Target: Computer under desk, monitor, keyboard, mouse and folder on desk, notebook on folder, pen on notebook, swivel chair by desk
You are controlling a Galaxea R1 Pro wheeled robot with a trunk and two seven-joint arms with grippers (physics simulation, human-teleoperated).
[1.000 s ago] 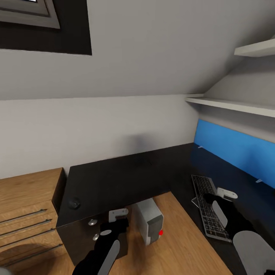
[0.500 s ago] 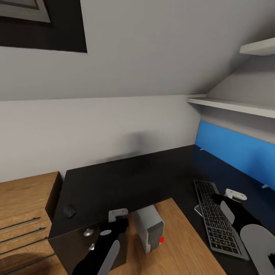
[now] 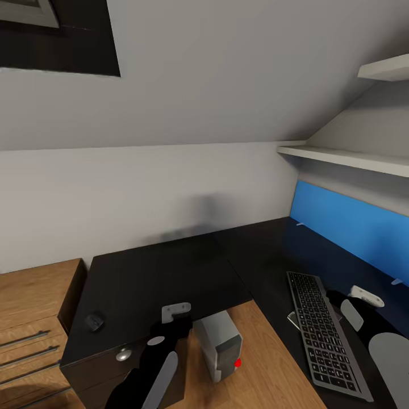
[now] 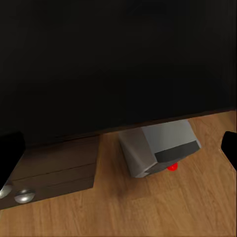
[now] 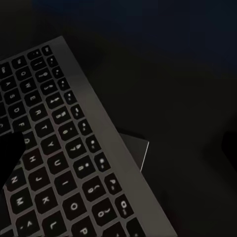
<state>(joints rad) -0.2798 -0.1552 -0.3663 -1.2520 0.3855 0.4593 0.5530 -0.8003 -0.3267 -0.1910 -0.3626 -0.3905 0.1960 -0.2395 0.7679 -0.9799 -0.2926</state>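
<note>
Keyboard on desk (mouse far off), computer underneath

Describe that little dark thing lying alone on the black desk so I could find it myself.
Start at the large L-shaped glossy black desk and follow its top to the end beside the light wooden chest of drawers. Near that front corner, above the round silver knob, sits the small black rounded mouse, far from the silver-grey keyboard.
</note>
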